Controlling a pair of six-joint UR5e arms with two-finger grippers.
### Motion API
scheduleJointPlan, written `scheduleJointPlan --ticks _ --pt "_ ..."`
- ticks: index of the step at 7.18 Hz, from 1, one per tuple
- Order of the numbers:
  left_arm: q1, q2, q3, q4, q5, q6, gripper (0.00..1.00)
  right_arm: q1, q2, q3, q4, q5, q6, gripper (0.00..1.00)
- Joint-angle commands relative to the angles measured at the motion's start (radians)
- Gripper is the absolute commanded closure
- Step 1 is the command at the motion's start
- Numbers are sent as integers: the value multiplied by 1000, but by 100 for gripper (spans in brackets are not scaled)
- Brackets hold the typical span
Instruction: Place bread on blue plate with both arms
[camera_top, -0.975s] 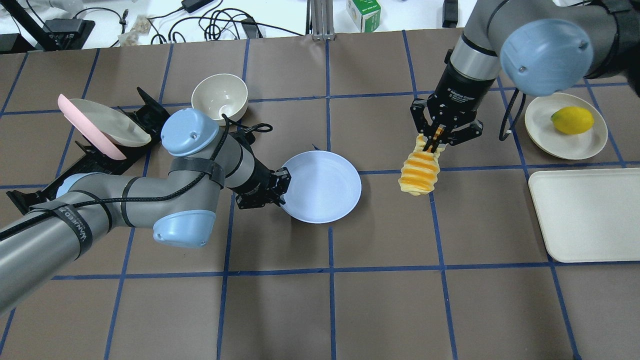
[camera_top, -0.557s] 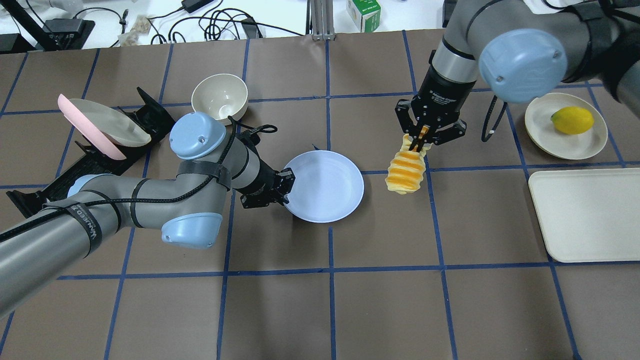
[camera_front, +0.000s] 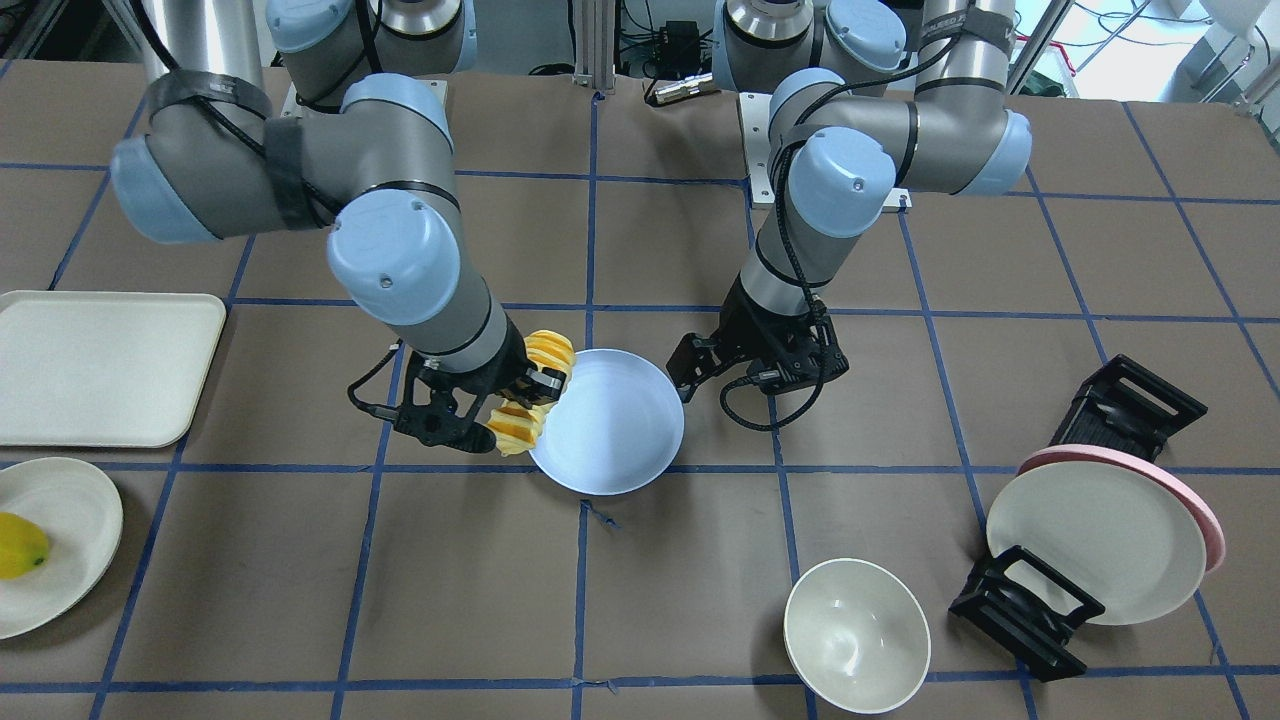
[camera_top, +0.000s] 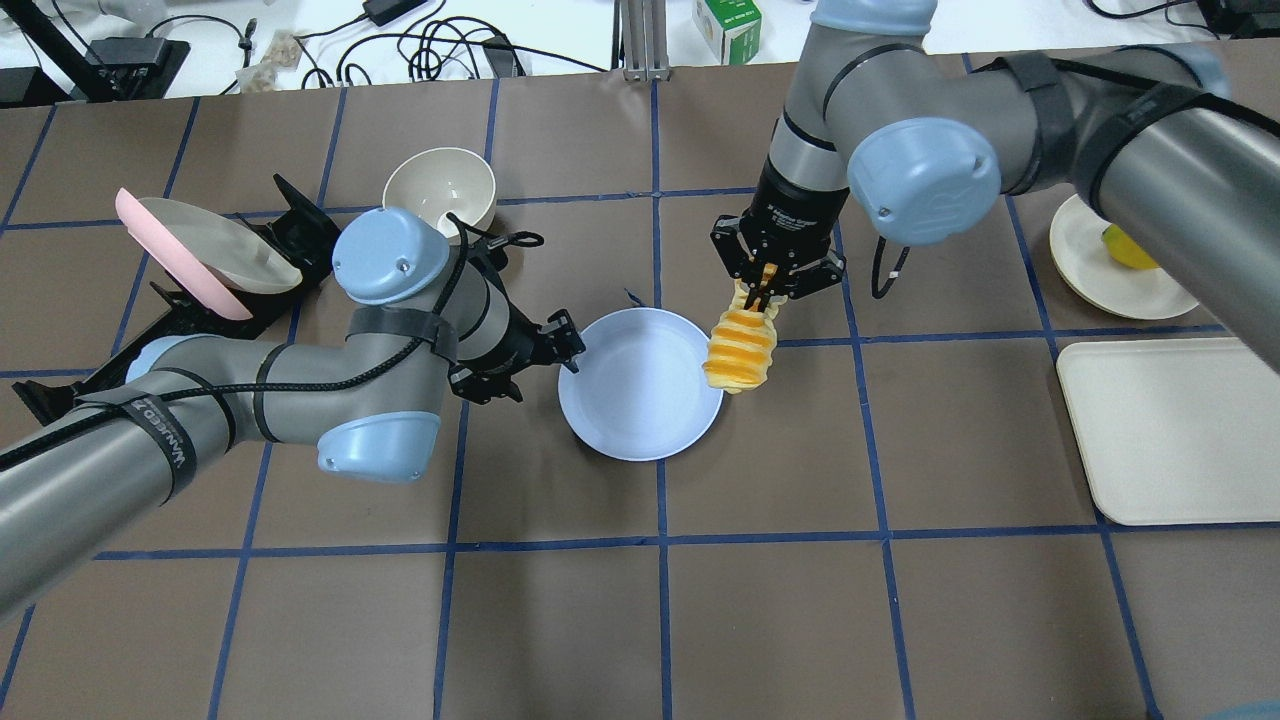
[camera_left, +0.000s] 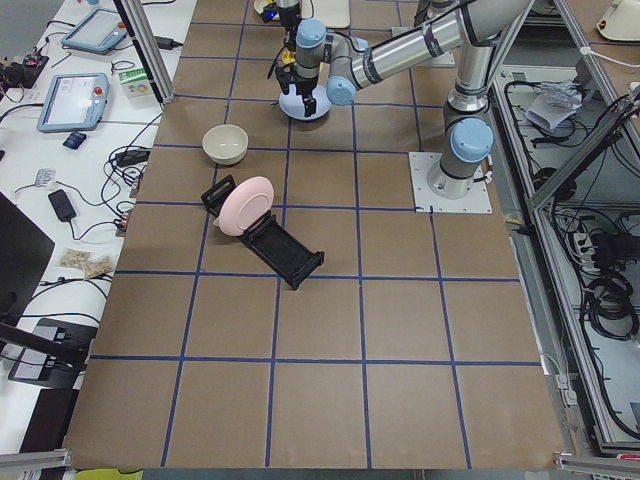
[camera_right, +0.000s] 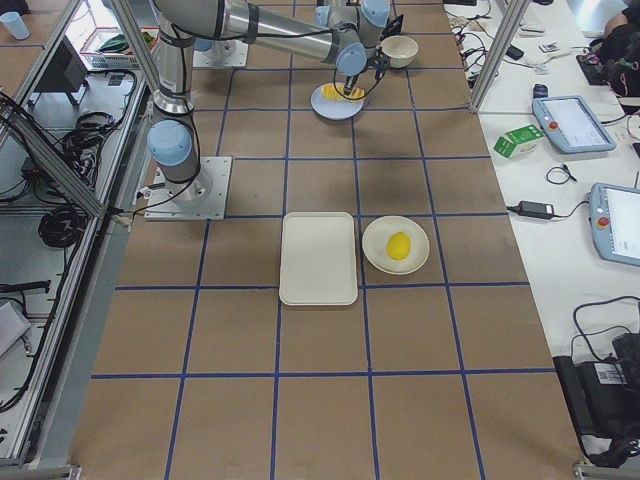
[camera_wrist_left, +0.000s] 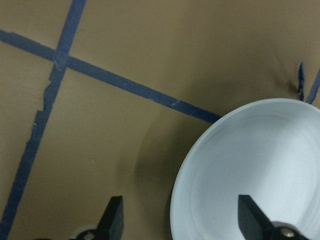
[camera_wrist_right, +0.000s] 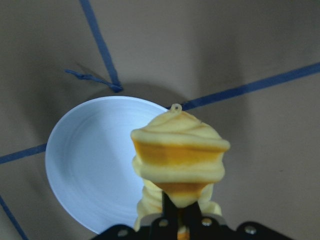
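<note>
Right gripper: the right gripper (camera_top: 766, 288) has its fingers clamped on the far end of the bread (camera_top: 741, 352), the loaf hanging down from them.
Bread: above the right rim of the blue plate (camera_top: 625, 415), not yet laid on it.
Left gripper: the left gripper (camera_wrist_left: 179, 210) is raised beside the plate's left edge, fingers opening well above the rim, gripping nothing.
Step in hand: bringing the loaf over the plate. It likely needs to go further left, to the centre, then be lowered and laid flat before release.
Surface: a brown table (camera_top: 780, 620) gridded with blue tape.
Room: a cream bowl (camera_top: 440, 190) and a black plate rack (camera_top: 185, 322) at far left, a cream tray (camera_top: 1170, 430) and a lemon (camera_top: 1122, 250) on the right.
</note>
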Motion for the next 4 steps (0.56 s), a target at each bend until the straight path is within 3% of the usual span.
scheduleJointPlan --ticks 1,2,3,4 --pt "19 62 149 -275 55 236 0 91 74 0 -139 -2 -17 100" --pt "20 90 184 -339 145 351 0 114 87 5 -140 -1 -28 100" --pt "20 130 250 -467 155 405 0 148 93 23 -143 -5 -30 100" --pt "20 144 339 -576 152 441 0 150 97 49 -179 -4 -65 90"
